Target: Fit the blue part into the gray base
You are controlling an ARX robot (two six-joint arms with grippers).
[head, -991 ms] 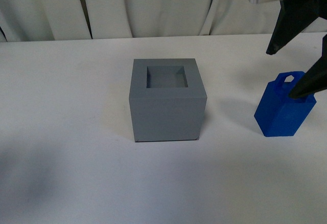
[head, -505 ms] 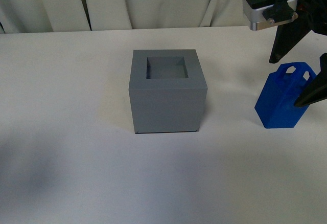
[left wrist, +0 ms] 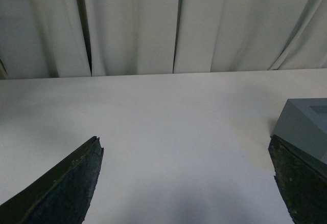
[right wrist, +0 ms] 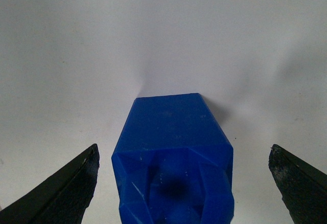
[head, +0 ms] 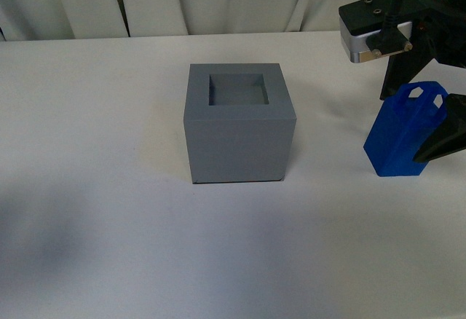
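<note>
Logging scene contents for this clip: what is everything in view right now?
gray base: one, gray, middle of the table, square recess in its top empty.
blue part: one, bright blue, standing on the table to the base's right, loop handle on top.
table: one, white, under both blocks.
curtain: one, off-white, behind the table.
right hand: one, black, open, a finger on either side of the blue part with gaps showing.
left hand: one, black, open, over bare table, gray base beside one finger; seen only in its wrist view.
</note>
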